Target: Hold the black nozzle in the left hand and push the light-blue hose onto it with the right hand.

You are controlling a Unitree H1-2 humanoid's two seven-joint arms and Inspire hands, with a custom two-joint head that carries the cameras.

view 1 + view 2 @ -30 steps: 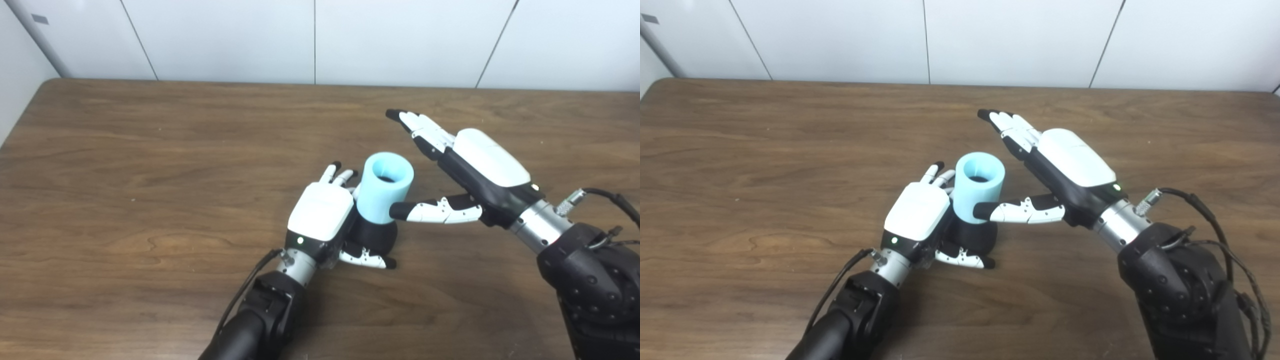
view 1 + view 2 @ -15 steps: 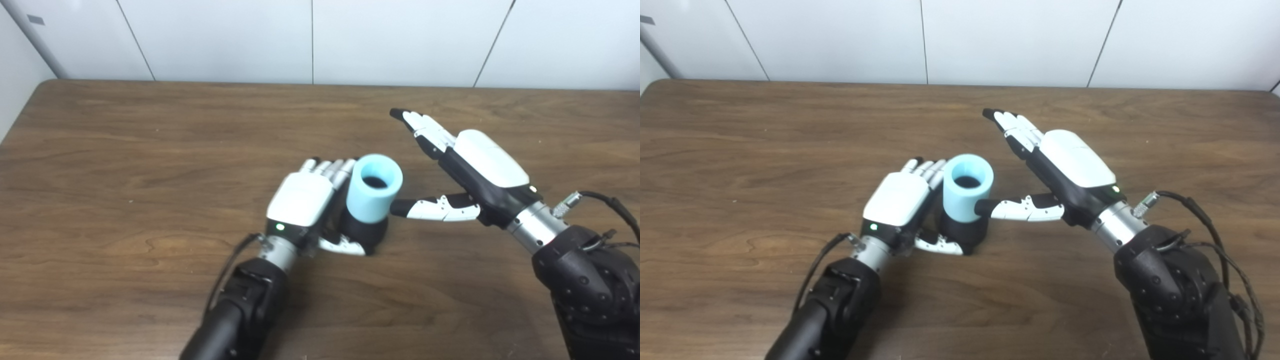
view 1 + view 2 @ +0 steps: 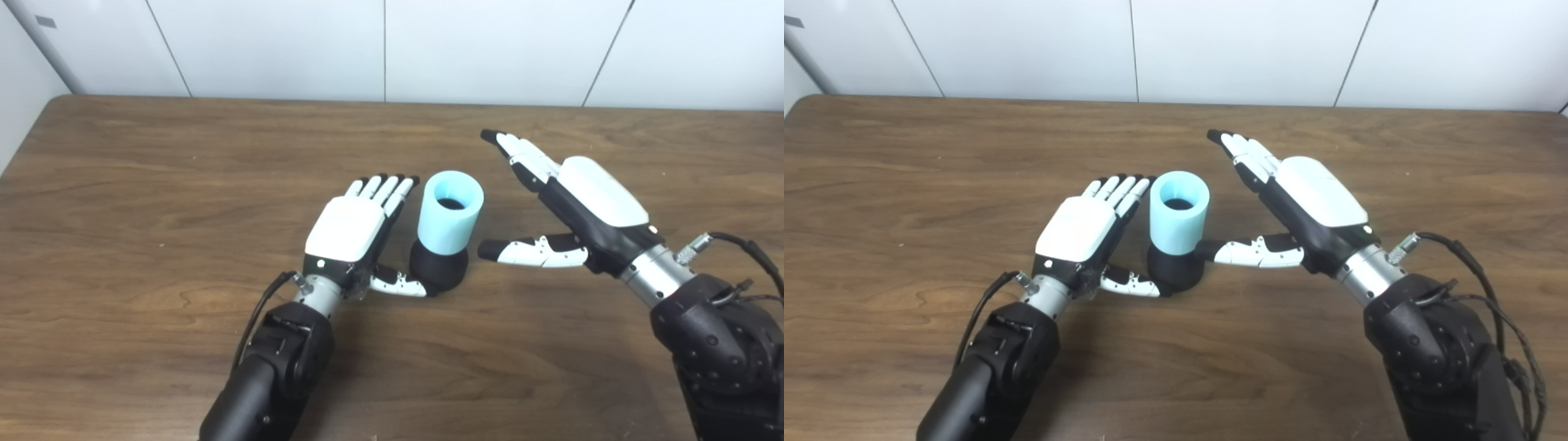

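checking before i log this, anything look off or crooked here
Nothing stands out. The light-blue hose sits upright on the black nozzle on the table; both the left hand and right hand are open.

Brown wooden table (image 3: 153,184) below a white panelled wall (image 3: 275,49)

Count at the wooden table (image 3: 153,184): one table.

One light-blue hose (image 3: 449,213), a short upright piece, open end up.

One black nozzle (image 3: 438,269), seated under the hose.

Two robot hands in view: one left hand (image 3: 354,229), one right hand (image 3: 579,202). Each was on its own dark arm, so two arms.

Wall behind showed white panels, split by seams; number across not certain from these views.
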